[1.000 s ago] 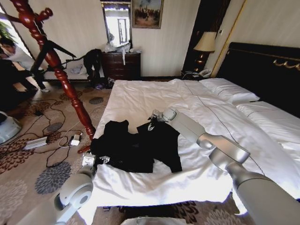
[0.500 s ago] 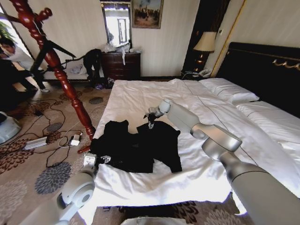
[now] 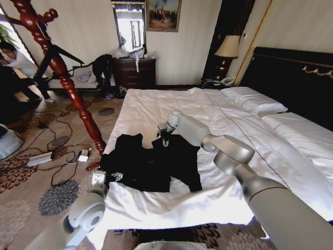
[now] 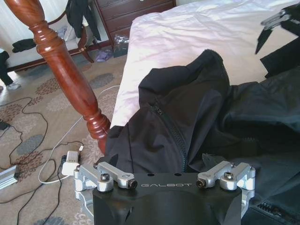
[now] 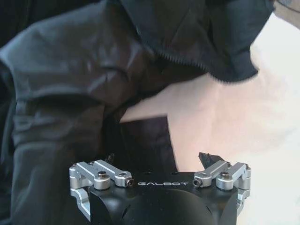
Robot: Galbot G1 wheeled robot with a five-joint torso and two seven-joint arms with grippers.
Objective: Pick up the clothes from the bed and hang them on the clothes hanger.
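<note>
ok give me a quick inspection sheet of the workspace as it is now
surface: bed, white wrinkled duvet
job's things: black clothes spread on the bed's near left part; clothes hanger on the carpet left of the bed
clutter: white adapter on the carpet
grippers: right claw open above the clothes' far edge; left claw open at their near edge
cables: loose cords on the carpet
surroundings: dresser, lamp

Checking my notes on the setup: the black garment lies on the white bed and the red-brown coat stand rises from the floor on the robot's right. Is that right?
Not quite: the head view shows the coat stand on the robot's left, not its right. The black garment does lie on the white bed.
</note>
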